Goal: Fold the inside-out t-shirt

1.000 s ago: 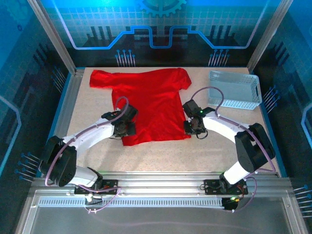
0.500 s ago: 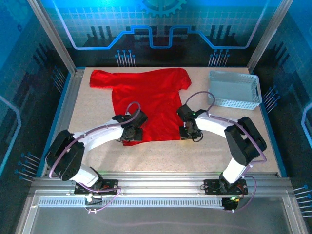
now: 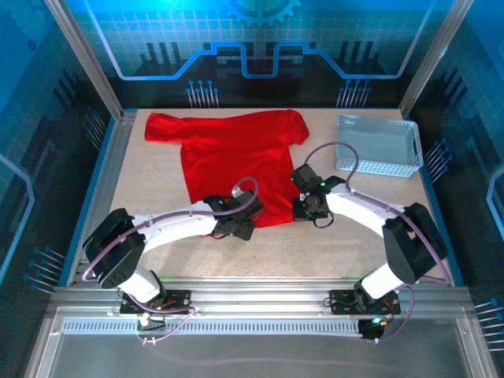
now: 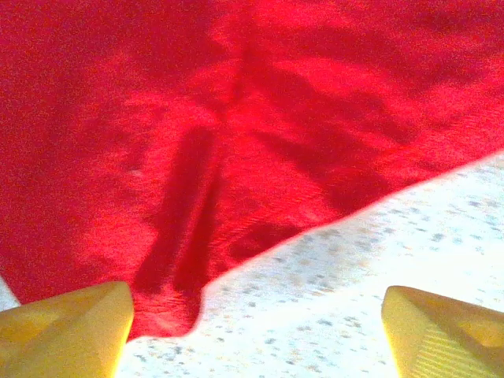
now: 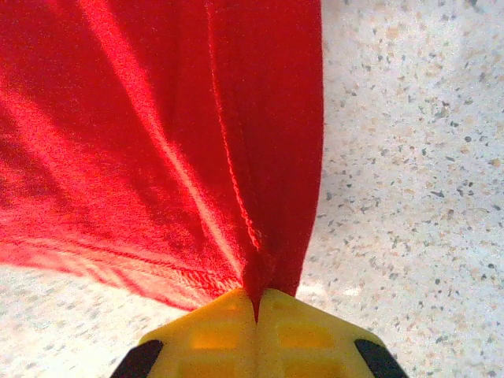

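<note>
At the near edge of the table [image 3: 157,177] the two arm bases stand side by side, and both arms reach inward toward the middle. The left arm [image 3: 169,228] stretches low across the near half. The left gripper [image 3: 239,227] sits at the near hem of the t-shirt [image 3: 236,157]. In the left wrist view that gripper [image 4: 253,335] has its yellow fingertips [image 4: 67,331] spread wide, one at each lower corner. Nothing is between them but speckled table top [image 4: 378,260] and the ragged edge of the red cloth [image 4: 236,118], which it has no hold of.

Slightly farther in and to the right, the right arm [image 3: 370,209] bends in from its base. It brings the right gripper [image 3: 309,209] to the near right corner of the garment. In the right wrist view the gripper [image 5: 256,303] has its yellow pads [image 5: 216,335] pressed together. A gathered fold of the red hem [image 5: 157,118] is pinched between them, and creases fan away from the grip. Bare table [image 5: 409,157] lies to the right of the cloth.

Beyond the grippers the t-shirt lies flat over the centre of the table, its body running toward the far edge. One sleeve points at the far left corner and the other lies near the middle of the far edge. A white mesh basket [image 3: 378,146] stands in the far right corner, apart from the cloth.
</note>
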You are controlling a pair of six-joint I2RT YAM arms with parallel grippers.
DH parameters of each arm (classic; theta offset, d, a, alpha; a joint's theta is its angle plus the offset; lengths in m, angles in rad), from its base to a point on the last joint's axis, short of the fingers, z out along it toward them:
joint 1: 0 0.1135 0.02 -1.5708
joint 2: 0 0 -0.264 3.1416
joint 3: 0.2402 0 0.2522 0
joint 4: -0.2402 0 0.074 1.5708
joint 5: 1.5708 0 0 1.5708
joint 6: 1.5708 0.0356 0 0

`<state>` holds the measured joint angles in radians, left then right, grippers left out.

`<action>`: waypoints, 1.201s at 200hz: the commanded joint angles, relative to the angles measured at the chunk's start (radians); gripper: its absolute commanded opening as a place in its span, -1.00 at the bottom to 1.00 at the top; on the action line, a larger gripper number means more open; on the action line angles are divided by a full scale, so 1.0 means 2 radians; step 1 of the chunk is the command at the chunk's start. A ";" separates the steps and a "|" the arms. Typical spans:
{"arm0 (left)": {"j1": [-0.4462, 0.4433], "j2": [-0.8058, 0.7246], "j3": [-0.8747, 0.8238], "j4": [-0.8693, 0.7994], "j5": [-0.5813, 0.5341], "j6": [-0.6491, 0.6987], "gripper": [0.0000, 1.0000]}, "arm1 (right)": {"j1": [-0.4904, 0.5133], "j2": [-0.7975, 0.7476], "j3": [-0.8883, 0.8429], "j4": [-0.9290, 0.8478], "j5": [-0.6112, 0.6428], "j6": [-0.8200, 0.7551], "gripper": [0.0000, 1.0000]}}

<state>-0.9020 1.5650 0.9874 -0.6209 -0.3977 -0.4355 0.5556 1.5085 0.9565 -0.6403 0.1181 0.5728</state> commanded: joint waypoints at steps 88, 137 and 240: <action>-0.035 0.070 0.037 0.100 -0.058 0.062 0.98 | -0.009 -0.074 0.051 -0.049 -0.071 0.023 -1.00; -0.040 0.091 0.046 0.092 -0.115 0.056 0.90 | -0.016 -0.078 0.063 -0.053 -0.071 0.032 -1.00; -0.040 0.074 0.024 0.102 -0.150 0.080 0.05 | -0.036 -0.061 0.051 -0.053 -0.046 0.027 -1.00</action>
<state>-0.9745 1.7309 1.0443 -0.4267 -0.6559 -0.3012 0.4896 1.3731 1.0542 -0.7265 0.0074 0.6216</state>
